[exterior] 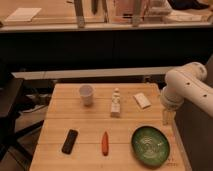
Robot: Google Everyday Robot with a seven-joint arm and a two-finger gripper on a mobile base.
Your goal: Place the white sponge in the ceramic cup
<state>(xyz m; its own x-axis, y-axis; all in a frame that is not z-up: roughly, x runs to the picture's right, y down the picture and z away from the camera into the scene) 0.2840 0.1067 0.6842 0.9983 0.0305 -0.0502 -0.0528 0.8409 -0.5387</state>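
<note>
The white sponge (141, 100) lies flat on the wooden table (90, 122) near its far right edge. The white ceramic cup (86, 94) stands upright at the far middle-left of the table, well apart from the sponge. My white arm comes in from the right. The gripper (165, 118) hangs at the table's right edge, just right of and nearer than the sponge, not touching it.
A small white bottle (115, 103) stands between cup and sponge. A green plate (149, 145) sits at the near right, an orange-red carrot-like object (105, 143) in the near middle, a black rectangular object (70, 141) at the near left. A dark counter runs behind the table.
</note>
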